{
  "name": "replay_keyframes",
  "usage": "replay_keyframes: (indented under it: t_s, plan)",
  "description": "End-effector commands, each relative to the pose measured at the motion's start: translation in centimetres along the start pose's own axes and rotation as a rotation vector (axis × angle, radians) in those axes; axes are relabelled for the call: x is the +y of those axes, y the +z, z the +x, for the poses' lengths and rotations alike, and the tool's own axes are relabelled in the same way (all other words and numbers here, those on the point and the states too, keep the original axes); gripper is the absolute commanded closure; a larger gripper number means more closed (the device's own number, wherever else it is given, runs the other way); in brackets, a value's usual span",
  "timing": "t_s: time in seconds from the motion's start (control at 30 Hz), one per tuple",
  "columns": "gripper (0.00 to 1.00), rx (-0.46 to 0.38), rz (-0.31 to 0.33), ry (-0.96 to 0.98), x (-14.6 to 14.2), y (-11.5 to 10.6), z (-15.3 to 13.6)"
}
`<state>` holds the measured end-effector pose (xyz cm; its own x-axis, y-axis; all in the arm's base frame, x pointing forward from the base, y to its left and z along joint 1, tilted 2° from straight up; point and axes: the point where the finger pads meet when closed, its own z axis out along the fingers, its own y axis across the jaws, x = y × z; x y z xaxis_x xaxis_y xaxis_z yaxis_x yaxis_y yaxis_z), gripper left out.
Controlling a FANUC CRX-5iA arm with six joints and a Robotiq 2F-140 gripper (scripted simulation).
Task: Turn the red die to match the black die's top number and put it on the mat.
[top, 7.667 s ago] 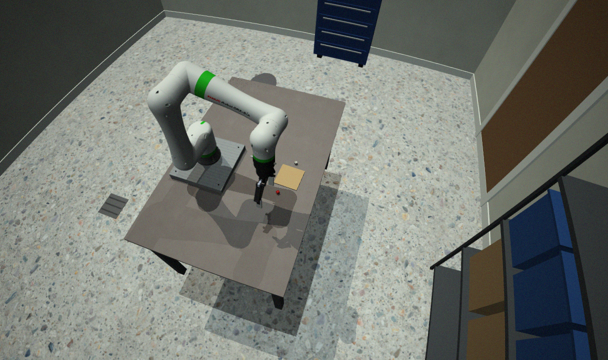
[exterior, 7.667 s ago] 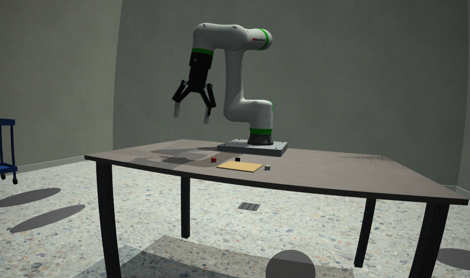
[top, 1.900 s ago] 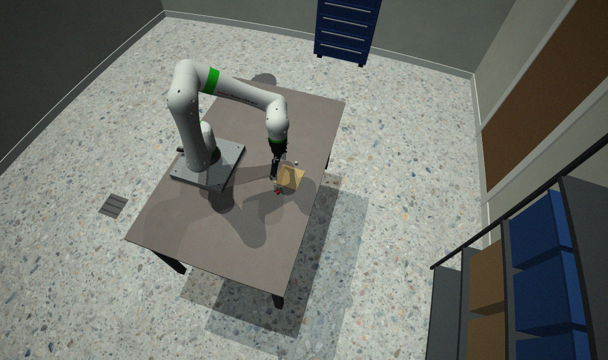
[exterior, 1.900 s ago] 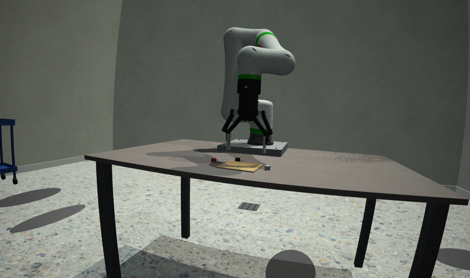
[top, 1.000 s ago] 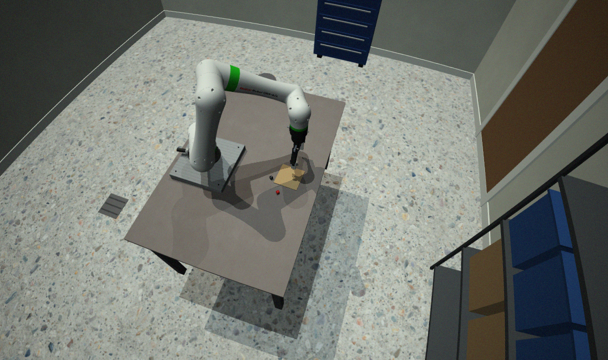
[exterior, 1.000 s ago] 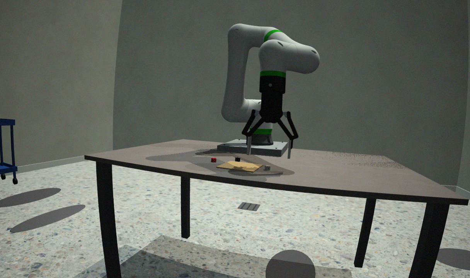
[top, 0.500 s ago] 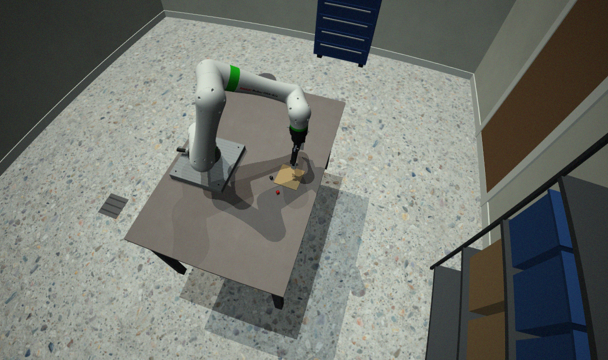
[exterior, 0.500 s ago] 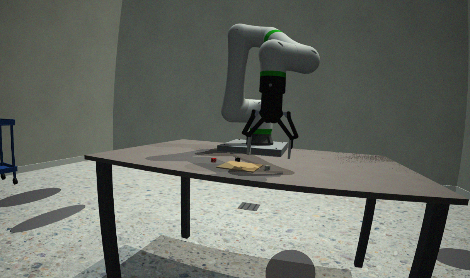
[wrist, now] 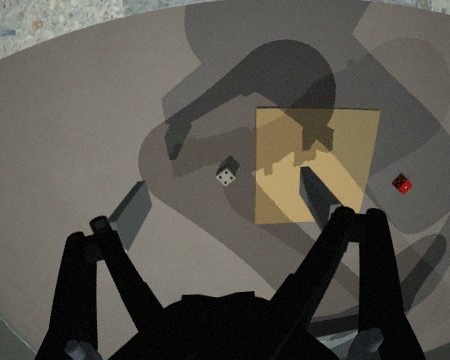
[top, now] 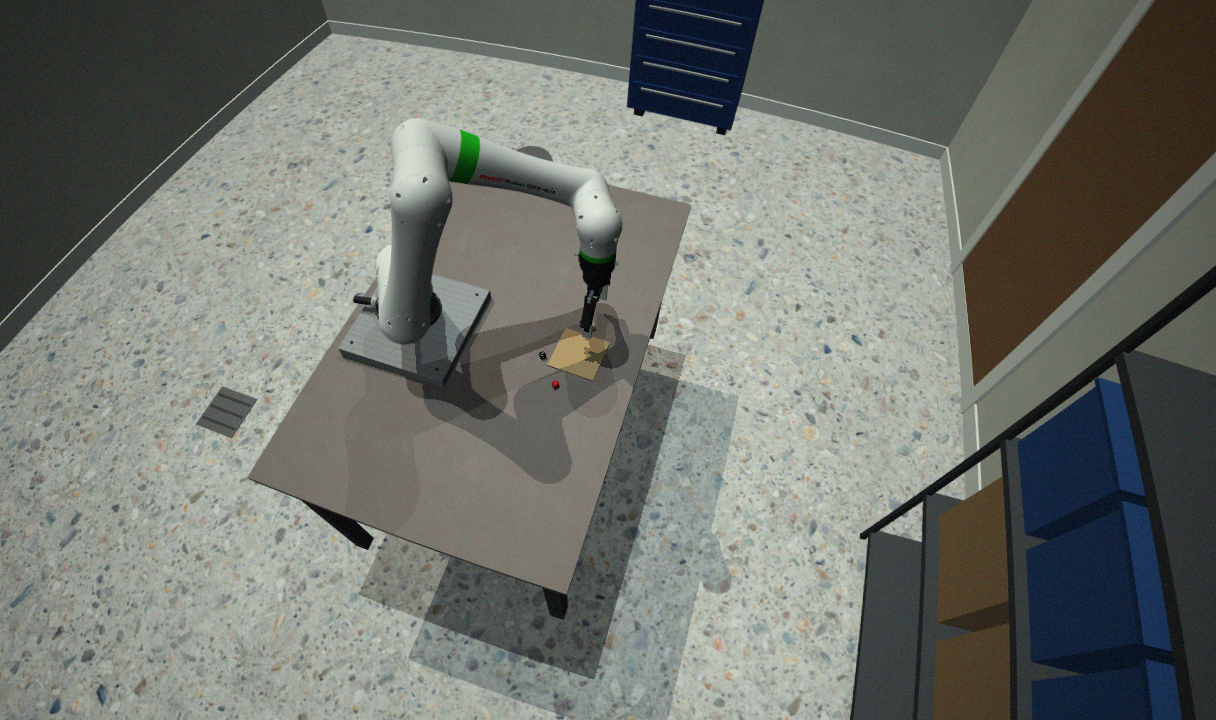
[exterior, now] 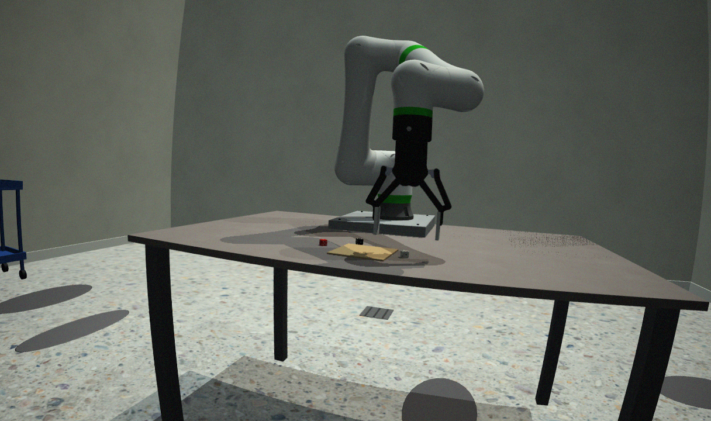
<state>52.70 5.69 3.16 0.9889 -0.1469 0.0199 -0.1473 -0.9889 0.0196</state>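
Gripper: fingers spread wide, holding nothing, above the mat.
Red die: on table, just off the mat, toward the short edge.
Handling: likely light, rigid, smooth; pinch two opposite side faces.

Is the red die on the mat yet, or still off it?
Off it. The red die sits on the bare table, apart from the tan mat, and the open gripper hangs above, holding nothing.
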Motion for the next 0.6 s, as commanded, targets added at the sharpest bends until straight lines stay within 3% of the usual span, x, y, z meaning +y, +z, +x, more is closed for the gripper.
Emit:
replay_keyframes:
  t_s: [0.0,0.27,0.57]
  plan:
    - [0.0,0.0,0.0,0.0,0.0,0.0,0.0]
    - [0.0,0.0,0.0,0.0,0.0,-0.7,0.0]
    - [0.0,0.0,0.0,0.0,0.0,-6.5,0.0]
